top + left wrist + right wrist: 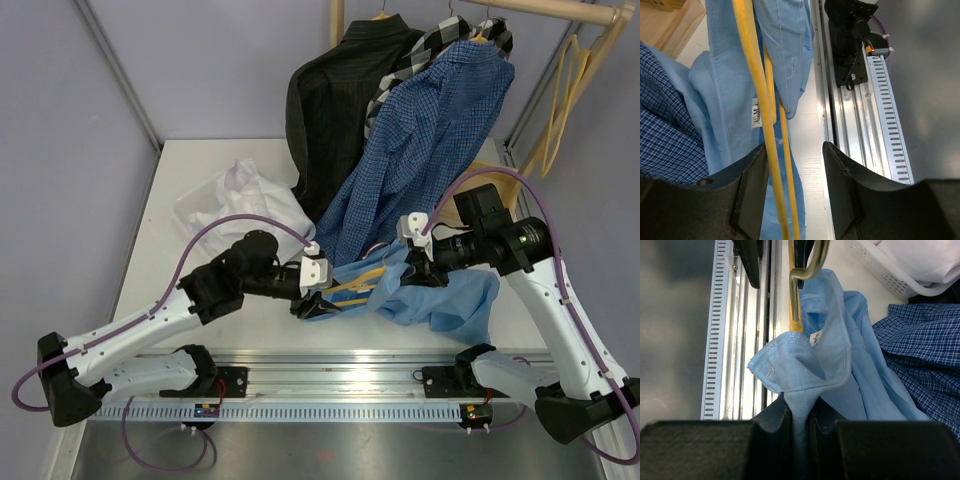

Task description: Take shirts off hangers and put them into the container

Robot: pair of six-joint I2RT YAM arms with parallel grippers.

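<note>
The light blue shirt [445, 300] is held up, crumpled, over the table [145, 250], between the two arms, with the yellow hanger [757, 90] inside it. The right hand [800, 422] is clamped on a fold of collar cloth. The left hand [792, 165] stands apart, fingers straddling the hanger's bars, not pinching. The cloth looks light, soft and limp — it'll sag and drag, so the collar pinch seems a sound hold. The hanger looks thin, stiff and smooth, likely slippery — best taken on the bars near the hook [810, 260]. The white basket [188, 215] sits far left, with a white shirt [250, 190] in it.
</note>
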